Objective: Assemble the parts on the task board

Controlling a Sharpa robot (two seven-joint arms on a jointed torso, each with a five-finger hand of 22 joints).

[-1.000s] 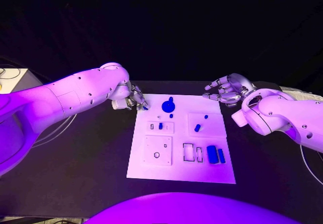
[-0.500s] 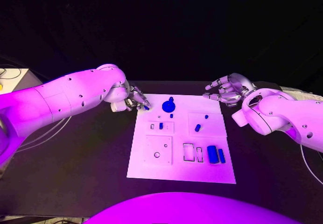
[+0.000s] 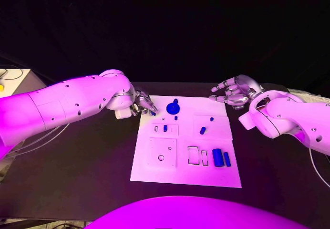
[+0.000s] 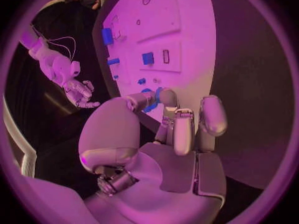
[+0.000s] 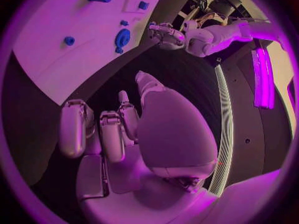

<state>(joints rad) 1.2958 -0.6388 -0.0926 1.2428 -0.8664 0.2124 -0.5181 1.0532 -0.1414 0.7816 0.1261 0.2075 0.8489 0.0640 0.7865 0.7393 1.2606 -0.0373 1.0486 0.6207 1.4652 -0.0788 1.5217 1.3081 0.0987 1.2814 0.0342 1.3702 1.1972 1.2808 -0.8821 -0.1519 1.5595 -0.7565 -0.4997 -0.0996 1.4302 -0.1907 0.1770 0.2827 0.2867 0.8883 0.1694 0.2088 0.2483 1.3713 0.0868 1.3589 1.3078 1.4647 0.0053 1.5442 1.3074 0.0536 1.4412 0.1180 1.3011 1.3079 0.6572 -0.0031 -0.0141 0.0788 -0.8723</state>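
Black tabletop (image 3: 82,157) carries a white task board (image 3: 185,179) at its middle, with small blue parts spread across the board's far and right areas. A round blue part (image 3: 172,109) sits near the board's far edge, a tiny blue piece (image 3: 175,118) just nearer than it. Another small blue part (image 3: 165,128) stands in a recessed panel on the left half of the board, and a slanted blue part (image 3: 202,130) lies on the right half. Two longer blue bars (image 3: 217,157) lie side by side near the right edge, next to two empty rectangular slots (image 3: 193,155).

At the board's far left corner, the left robot hand (image 3: 141,103) hovers with its fingers drawn together over the corner; the left wrist view shows a small blue part (image 4: 158,95) pinched at its fingertips (image 4: 144,100). Off the board's far right corner, the right robot hand (image 3: 232,93) hangs above the bare tabletop, fingers apart and loosely curled, holding nothing. It stays apart from the board and its parts.
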